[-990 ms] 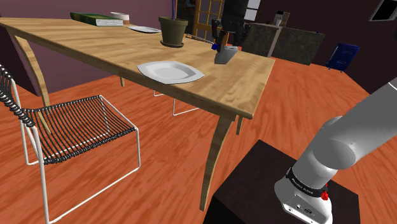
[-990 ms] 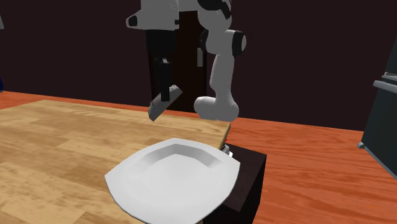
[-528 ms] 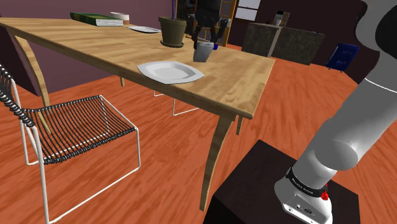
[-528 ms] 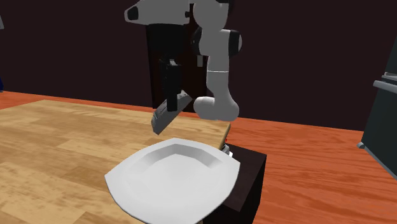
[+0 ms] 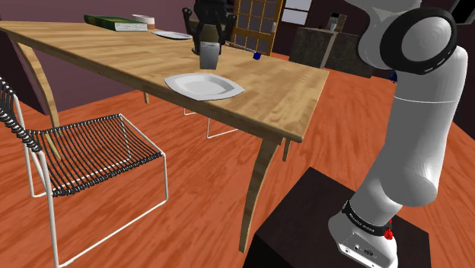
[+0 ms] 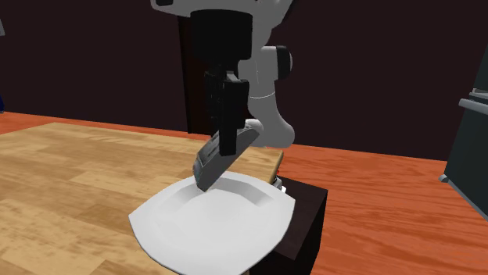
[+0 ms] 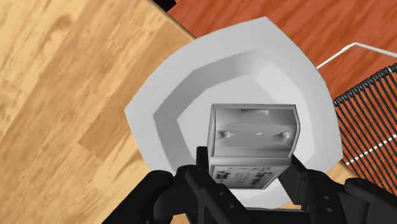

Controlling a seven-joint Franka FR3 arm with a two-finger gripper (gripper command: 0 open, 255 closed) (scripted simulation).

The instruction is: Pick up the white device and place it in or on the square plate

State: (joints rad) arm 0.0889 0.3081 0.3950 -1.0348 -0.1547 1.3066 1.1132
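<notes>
White device (image 7: pixel 253 137): we see it tilted over the square plate (image 7: pixel 191 76).
Gripper (image 7: pixel 250 167): pinching the device.
Table (image 7: pixel 51 95): wooden.

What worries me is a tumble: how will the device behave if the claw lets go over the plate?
Probably stiff: the device is a boxy shell that hangs tilted in the claw without sagging. Its smooth flat sides might slip. Dropped tilted over the square plate, it would likely flop flat, not roll.
</notes>
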